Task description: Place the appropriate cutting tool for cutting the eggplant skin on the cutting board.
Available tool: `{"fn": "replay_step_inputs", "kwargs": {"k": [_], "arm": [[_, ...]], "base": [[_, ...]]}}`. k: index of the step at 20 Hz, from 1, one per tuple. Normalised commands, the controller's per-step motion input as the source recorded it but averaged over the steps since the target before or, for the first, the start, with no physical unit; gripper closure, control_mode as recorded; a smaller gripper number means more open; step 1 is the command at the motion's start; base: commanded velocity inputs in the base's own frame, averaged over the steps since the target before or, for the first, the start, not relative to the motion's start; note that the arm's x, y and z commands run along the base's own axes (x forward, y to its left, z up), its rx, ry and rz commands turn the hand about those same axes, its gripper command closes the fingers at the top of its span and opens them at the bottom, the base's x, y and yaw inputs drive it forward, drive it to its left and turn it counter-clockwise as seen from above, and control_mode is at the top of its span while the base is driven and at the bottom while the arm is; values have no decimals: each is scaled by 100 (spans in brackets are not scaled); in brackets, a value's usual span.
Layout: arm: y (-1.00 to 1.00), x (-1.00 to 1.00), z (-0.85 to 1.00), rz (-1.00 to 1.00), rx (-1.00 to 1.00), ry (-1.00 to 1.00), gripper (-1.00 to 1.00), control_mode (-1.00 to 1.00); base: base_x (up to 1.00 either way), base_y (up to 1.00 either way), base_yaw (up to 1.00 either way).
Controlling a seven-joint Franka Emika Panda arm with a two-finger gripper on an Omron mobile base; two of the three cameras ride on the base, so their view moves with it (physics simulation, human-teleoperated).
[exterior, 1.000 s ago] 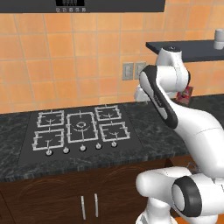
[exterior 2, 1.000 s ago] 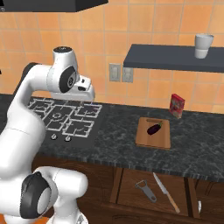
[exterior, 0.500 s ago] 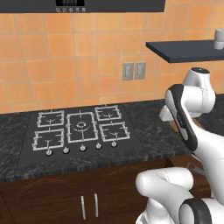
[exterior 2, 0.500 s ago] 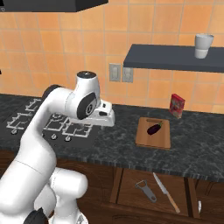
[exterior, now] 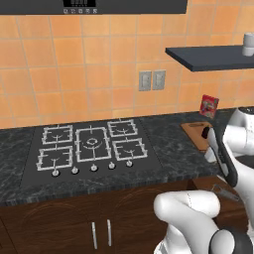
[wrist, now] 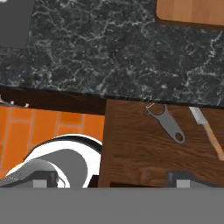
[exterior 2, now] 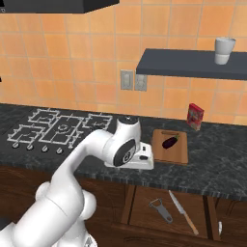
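The dark purple eggplant [exterior 2: 169,142] lies on the light-brown cutting board [exterior 2: 170,153] on the counter, right of the stove. A corner of the cutting board [wrist: 188,11] shows at the top of the hand view. Below the counter an open wooden drawer [exterior 2: 144,212] holds a grey metal peeler [wrist: 165,122] and a knife [wrist: 208,131] with a wooden handle. My gripper [wrist: 113,181] hangs open over the counter's front edge, just left of the board, looking down into the drawer. Its fingertips [wrist: 46,179] stand wide apart with nothing between them.
A gas stove [exterior: 92,146] fills the counter's left half. A red-and-white box [exterior 2: 195,116] stands against the tiled wall behind the board. A white cup [exterior 2: 224,50] sits on the dark wall shelf [exterior 2: 188,70]. My own white arm shows at the lower left of the hand view.
The arm has swung right, from above the stove to the counter's front edge beside the cutting board. The eggplant, board and drawer tools have stayed put.
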Motion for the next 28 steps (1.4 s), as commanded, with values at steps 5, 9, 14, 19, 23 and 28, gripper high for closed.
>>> {"fn": "replay_step_inputs", "kwargs": {"k": [5, 9, 14, 19, 23, 28], "arm": [[-97, 0, -82, 2, 0, 10, -100, -100], [-78, 15, -67, 0, 0, 11, -100, -100], [-24, -9, -67, 0, 0, 3, -100, -100], [-17, 0, -57, 0, 0, 0, -100, -100], [-8, 17, -32, 0, 0, 4, -100, -100], [-5, 5, -36, 0, 0, 1, -100, -100]], "base": [[0, 0, 0], [0, 0, 0], [0, 0, 0], [0, 0, 0], [0, 0, 0], [0, 0, 0]]}}
